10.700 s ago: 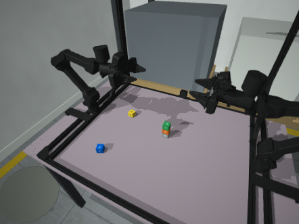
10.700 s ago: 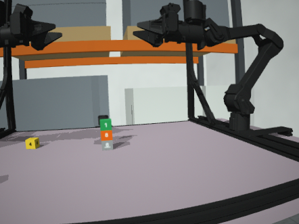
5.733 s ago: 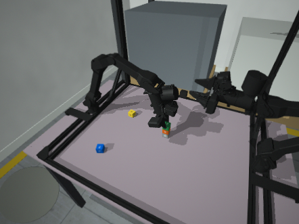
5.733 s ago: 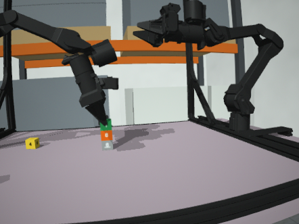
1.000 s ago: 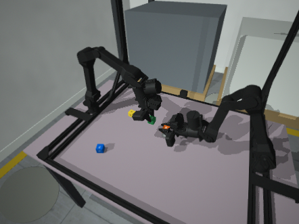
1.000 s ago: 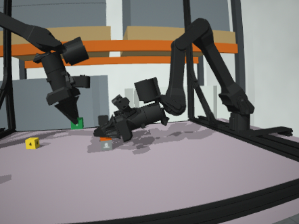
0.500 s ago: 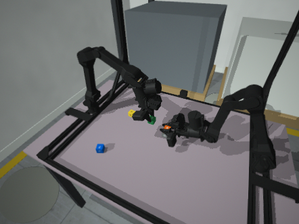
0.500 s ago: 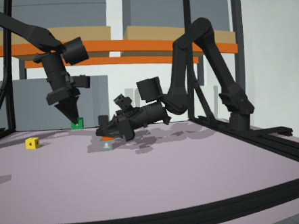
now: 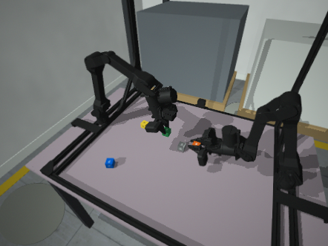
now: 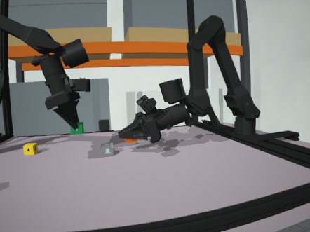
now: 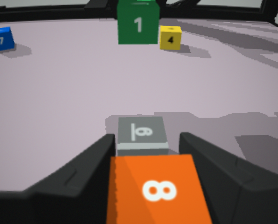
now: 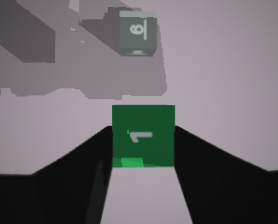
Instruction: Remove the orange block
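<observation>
My left pincer (image 9: 191, 145) (image 10: 123, 134) (image 11: 147, 141), partly open, grips orange 8 (image 9: 196, 143) (image 10: 130, 140) (image 11: 159, 190) beside grey base block (image 9: 182, 146) (image 10: 107, 149) (image 11: 142, 131) (image 12: 138, 32); my right pincer (image 9: 165, 131) (image 10: 76, 127) (image 12: 142, 133), similarly parted, clasps green 1 (image 9: 167, 131) (image 10: 77, 128) (image 11: 138, 22) (image 12: 143, 135) — releasing 8 too near, or lowering 1 off-centre, could spoil things.

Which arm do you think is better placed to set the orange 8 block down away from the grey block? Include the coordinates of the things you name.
Probably the left: its claw (image 9: 190, 146) (image 10: 121, 135) (image 11: 148, 136) holds the orange 8 block (image 9: 196, 143) (image 10: 130, 141) (image 11: 159, 190), while the right claw (image 9: 165, 131) (image 10: 76, 126) (image 12: 142, 133) is occupied with the green 1 block (image 9: 167, 132) (image 10: 78, 128) (image 11: 138, 24) (image 12: 142, 136).
</observation>
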`<action>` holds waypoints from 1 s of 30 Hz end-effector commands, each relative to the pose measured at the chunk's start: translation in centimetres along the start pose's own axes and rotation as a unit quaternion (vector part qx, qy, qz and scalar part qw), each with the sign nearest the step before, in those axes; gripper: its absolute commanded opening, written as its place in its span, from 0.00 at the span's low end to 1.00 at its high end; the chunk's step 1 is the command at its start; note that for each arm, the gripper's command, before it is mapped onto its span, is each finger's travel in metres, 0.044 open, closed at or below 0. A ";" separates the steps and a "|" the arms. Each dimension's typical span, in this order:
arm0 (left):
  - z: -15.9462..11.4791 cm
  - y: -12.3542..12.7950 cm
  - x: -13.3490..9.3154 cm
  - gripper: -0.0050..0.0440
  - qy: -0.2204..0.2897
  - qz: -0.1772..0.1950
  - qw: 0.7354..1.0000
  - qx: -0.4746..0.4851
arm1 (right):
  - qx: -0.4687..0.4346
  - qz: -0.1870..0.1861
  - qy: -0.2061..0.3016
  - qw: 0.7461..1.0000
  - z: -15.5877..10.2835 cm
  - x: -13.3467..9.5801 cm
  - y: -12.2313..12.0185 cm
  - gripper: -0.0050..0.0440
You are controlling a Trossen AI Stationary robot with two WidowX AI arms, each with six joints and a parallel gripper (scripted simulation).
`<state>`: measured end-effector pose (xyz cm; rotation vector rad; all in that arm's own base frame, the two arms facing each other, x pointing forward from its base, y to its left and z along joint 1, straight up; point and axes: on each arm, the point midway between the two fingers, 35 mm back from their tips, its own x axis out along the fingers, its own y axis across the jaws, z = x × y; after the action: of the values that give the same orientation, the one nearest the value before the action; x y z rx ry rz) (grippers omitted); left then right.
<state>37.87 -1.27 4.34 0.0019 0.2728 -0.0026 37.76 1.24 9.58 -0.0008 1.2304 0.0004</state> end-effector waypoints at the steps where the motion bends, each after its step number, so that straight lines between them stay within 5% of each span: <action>1: 0.1 0.0 -1.6 0.10 -0.005 0.000 1.000 -0.001 | 0.001 0.000 -0.004 1.000 0.2 -0.2 0.0 0.10; 10: -0.7 0.0 -5.1 0.10 -0.006 0.000 1.000 -0.001 | 0.001 0.000 -0.004 1.000 0.2 -0.2 0.0 0.10; 22: -4.4 0.0 -4.0 0.10 0.031 0.002 1.000 -0.005 | 0.001 0.000 -0.004 1.000 0.2 -0.2 0.0 0.10; 30: -4.4 0.0 -4.0 0.49 0.031 0.002 1.000 -0.005 | 0.001 0.000 -0.004 1.000 0.2 -0.2 0.0 0.10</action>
<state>32.84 -1.26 1.54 -0.0059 0.3278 0.0008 37.76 1.24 9.59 -0.0008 1.2301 0.0005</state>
